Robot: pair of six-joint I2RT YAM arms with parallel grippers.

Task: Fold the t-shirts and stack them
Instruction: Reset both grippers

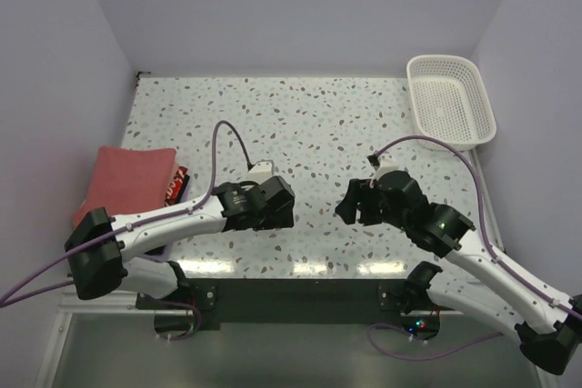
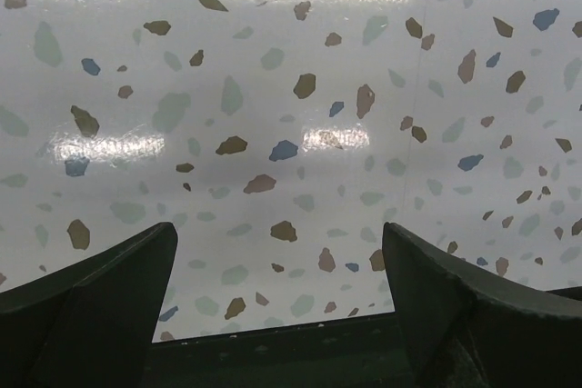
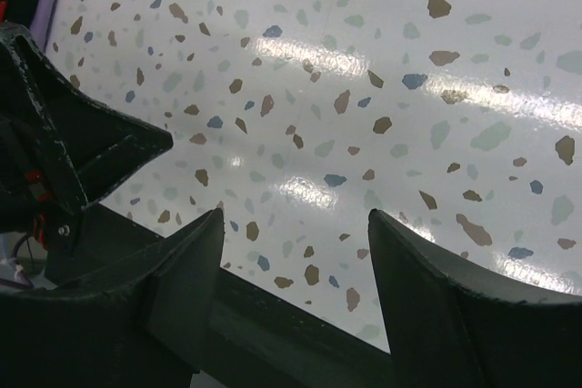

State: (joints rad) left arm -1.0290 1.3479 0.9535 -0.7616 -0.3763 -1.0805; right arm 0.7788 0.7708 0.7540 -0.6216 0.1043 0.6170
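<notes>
Salmon-pink folded t-shirts (image 1: 127,181) sit stacked left of my left fingers (image 1: 273,203); both left and right fingers (image 1: 356,203) hover apart, empty, above the bench (image 1: 309,124).

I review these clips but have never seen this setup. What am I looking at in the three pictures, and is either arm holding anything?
Two robot arms are bolted at the near edge of a speckled table. The top picture comes from a fixed camera above and behind them. The other two come from cameras on each wrist, looking past that arm's own two fingers at bare tabletop. The left hand and right hand are both open and hold nothing. On the table's left edge lies a folded red t-shirt, with a small dark item with red on it beside it that I cannot identify. A white basket sits empty at the far right corner.
</notes>
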